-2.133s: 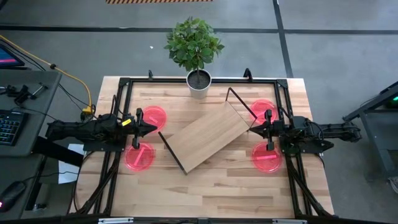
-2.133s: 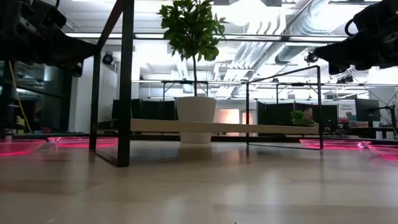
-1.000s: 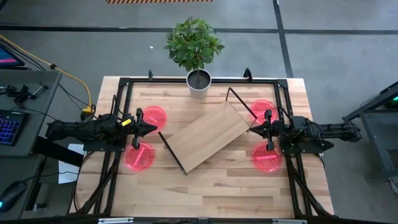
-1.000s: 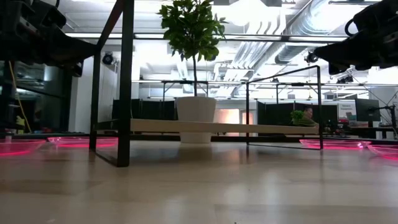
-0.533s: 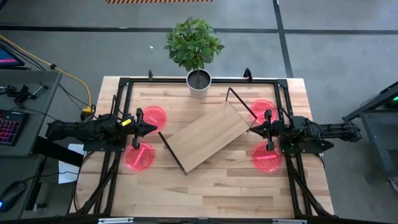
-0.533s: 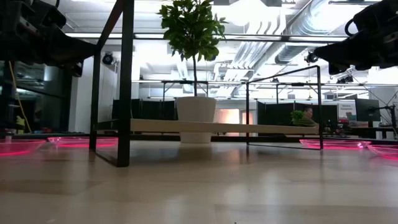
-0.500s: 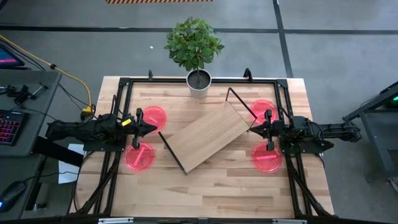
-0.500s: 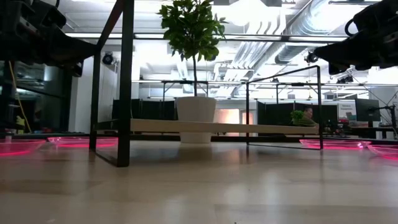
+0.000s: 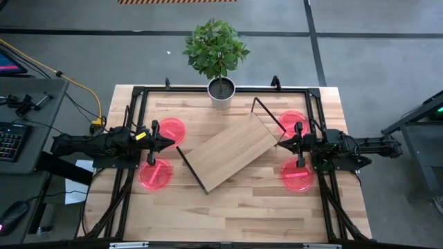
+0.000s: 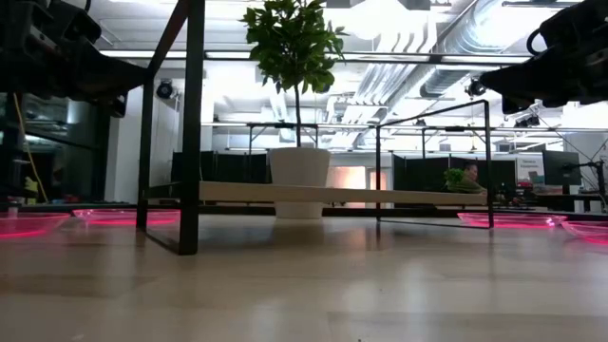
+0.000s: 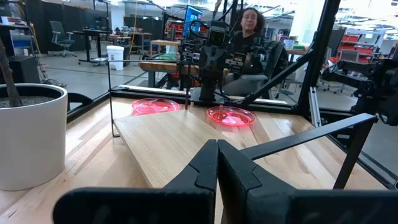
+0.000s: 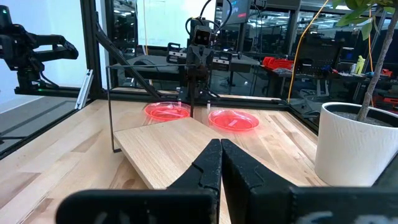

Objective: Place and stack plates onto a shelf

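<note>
Pale wood-grain shelf (image 9: 228, 152); round translucent plates (image 9: 171, 130) beside.

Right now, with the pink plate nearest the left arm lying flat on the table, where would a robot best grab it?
Probably by the raised rim of the translucent pink plastic plate, on the edge facing the left gripper. The plate lies flat on the wooden tabletop, so only its rim offers a hold; jaws coming from above could pinch it.

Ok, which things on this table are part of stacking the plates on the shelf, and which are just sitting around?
Part of the job:
- four pink plates
- shelf
- left gripper, shut
- right gripper, shut

Just lying about:
- potted plant
- keyboard on the side desk
</note>
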